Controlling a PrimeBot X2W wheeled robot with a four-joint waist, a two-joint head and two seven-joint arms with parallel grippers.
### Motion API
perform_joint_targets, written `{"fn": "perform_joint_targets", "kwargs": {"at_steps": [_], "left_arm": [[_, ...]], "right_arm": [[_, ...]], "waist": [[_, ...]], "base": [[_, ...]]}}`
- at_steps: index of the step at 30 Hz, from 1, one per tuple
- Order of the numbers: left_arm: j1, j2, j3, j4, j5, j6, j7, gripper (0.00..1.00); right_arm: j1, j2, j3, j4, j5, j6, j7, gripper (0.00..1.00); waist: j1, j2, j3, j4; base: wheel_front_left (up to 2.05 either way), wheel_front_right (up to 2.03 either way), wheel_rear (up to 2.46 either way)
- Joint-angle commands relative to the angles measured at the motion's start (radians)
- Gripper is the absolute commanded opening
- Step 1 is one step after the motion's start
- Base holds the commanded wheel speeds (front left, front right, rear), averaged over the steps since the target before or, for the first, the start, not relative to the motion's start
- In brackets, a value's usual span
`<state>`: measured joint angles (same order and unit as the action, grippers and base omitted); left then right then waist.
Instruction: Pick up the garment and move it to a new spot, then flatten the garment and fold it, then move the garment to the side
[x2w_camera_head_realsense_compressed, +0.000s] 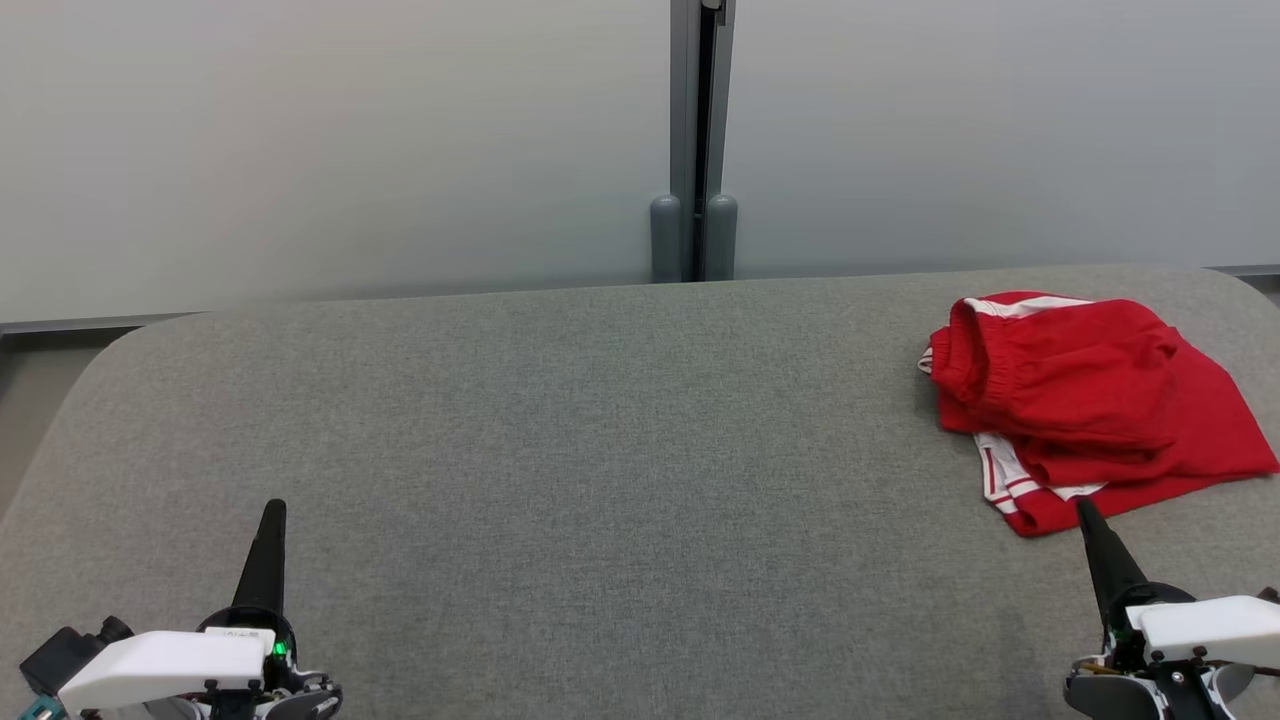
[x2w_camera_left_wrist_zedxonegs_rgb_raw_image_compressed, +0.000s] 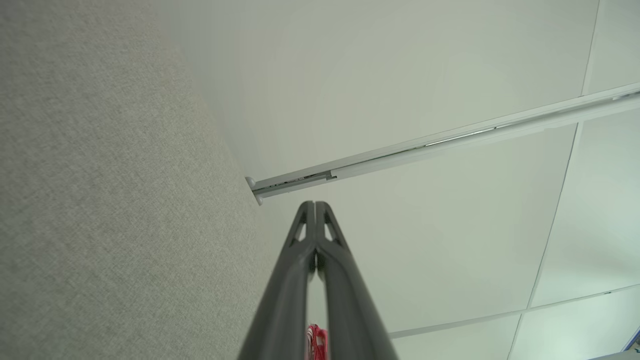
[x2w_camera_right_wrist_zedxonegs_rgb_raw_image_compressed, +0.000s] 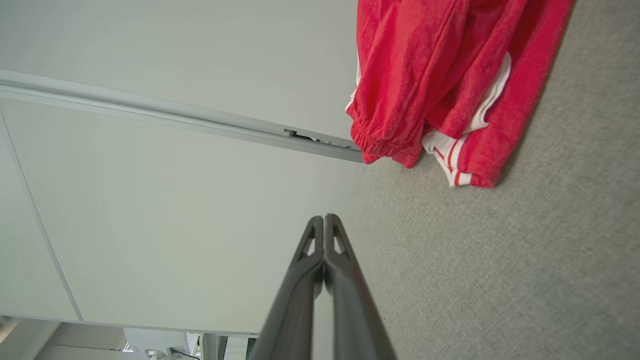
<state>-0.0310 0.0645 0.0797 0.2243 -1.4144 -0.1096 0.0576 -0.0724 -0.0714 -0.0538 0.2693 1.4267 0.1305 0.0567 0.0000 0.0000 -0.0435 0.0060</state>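
Beyond right hand (x2w_camera_head_realsense_compressed: 1086, 508), red garment (x2w_camera_head_realsense_compressed: 1080, 390), gathered elastic (x2w_camera_right_wrist_zedxonegs_rgb_raw_image_compressed: 374, 142) plain from that wrist; it and left hand (x2w_camera_head_realsense_compressed: 274, 508) far apart.

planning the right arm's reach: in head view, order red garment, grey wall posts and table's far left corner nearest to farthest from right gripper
1. red garment, just beyond the right gripper, right side
2. grey wall posts, back centre
3. table's far left corner, back left

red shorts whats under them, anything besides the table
The red shorts lie bunched on the grey table, which shows beside them. A white-striped hem of the shorts themselves peeks out below the top fold. Anything else beneath the pile is covered.
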Motion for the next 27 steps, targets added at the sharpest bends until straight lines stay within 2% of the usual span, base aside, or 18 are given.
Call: {"fn": "perform_joint_targets", "kwargs": {"at_steps": [1, 27], "left_arm": [[-0.031, 0.003, 0.007, -0.002, -0.018, -0.007, 0.005, 0.00], [-0.082, -0.012, 0.035, 0.020, -0.180, -0.024, 0.054, 0.00]], "right_arm": [[-0.015, -0.001, -0.009, -0.011, 0.018, 0.000, 0.008, 0.00], [-0.039, 0.019, -0.059, -0.025, 0.170, 0.000, 0.055, 0.00]], "waist": [[0.0000, 0.0000, 0.002, 0.000], [0.0000, 0.0000, 0.040, -0.005]], "base": [[0.00, 0.00, 0.00], [0.00, 0.00, 0.00]]}}
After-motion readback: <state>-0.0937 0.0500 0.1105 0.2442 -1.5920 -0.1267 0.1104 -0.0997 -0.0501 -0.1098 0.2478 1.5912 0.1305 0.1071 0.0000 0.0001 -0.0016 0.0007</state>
